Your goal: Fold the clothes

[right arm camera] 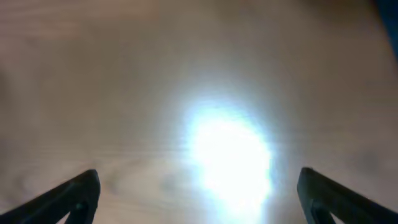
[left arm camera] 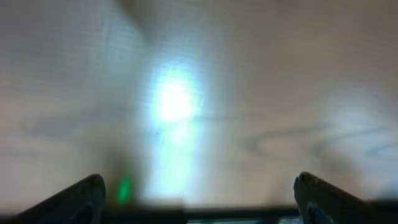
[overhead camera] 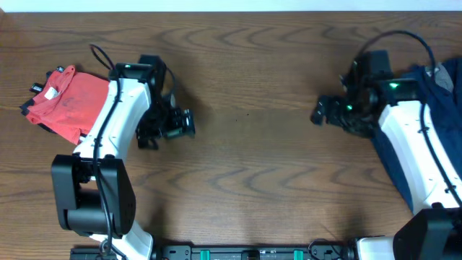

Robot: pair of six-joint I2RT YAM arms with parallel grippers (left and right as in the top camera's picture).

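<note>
An orange-red T-shirt (overhead camera: 68, 102) lies folded at the far left of the table, with a dark garment edge under it. A navy garment (overhead camera: 440, 101) lies in a heap at the right edge, partly under my right arm. My left gripper (overhead camera: 180, 124) is open and empty over bare wood, right of the orange-red shirt. My right gripper (overhead camera: 321, 110) is open and empty over bare wood, left of the navy garment. The left wrist view shows spread fingers (left arm camera: 199, 199) over blurred wood. The right wrist view shows spread fingers (right arm camera: 199, 193) over wood with glare.
The wooden table (overhead camera: 245, 173) runs between the two arms. The arm bases and a black rail (overhead camera: 245, 253) stand at the front edge. A pale wall strip runs along the back edge.
</note>
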